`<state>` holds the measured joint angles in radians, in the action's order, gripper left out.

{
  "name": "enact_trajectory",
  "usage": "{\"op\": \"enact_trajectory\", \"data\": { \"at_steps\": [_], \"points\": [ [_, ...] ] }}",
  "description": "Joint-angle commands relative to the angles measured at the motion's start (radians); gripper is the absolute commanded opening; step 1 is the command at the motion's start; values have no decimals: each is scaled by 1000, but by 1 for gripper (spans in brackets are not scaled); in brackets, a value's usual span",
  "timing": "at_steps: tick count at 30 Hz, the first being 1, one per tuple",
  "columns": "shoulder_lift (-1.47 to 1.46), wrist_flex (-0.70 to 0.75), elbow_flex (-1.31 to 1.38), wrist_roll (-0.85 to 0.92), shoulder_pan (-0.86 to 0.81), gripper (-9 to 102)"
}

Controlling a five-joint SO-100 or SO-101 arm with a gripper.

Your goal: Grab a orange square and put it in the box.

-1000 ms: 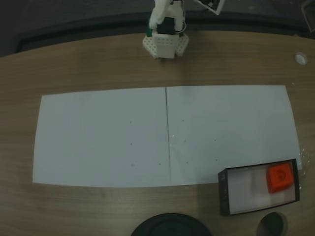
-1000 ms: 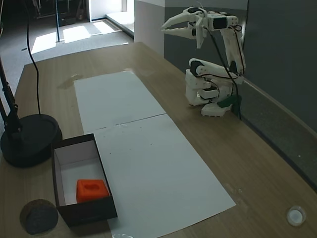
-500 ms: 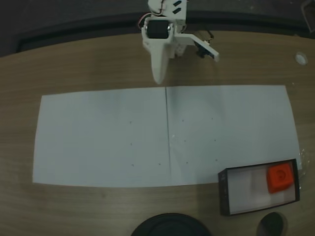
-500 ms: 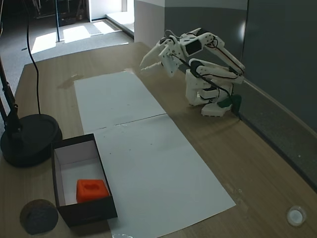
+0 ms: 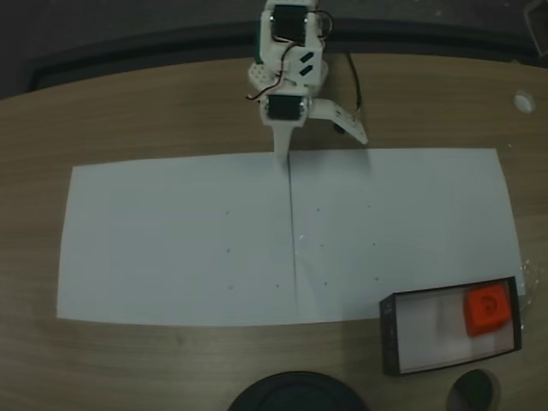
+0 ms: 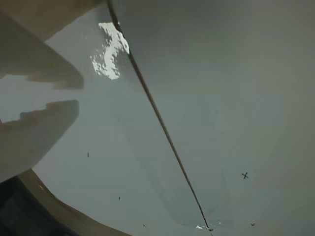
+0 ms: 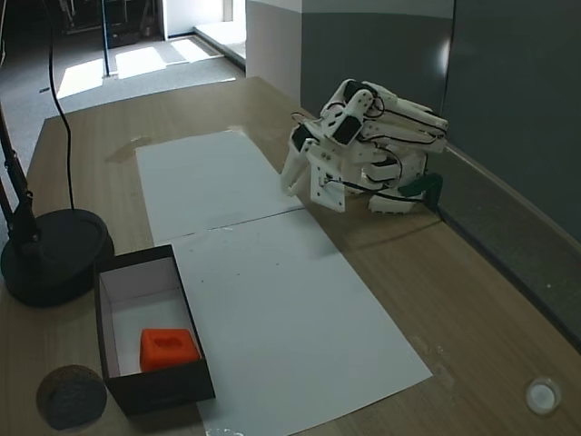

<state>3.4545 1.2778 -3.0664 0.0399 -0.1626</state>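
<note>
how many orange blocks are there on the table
1. The orange square lies inside the box, at its right end in a fixed view, near end in another. No other is visible.

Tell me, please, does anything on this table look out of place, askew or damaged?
Nothing stands out. The orange square sits inside the box, near one end. The two paper sheets lie flat, meeting at a straight seam. The gripper is empty, folded down near the arm's base, its fingers apart.

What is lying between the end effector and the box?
Only bare white paper lies between the end effector and the box, in both fixed views.
</note>
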Motion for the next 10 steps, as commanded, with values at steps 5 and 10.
{"op": "enact_trajectory", "data": {
  "at_steps": [5, 10],
  "points": [
    [21, 15, 66, -14, -5, 0],
    [21, 17, 66, -14, -5, 0]
  ]
}}
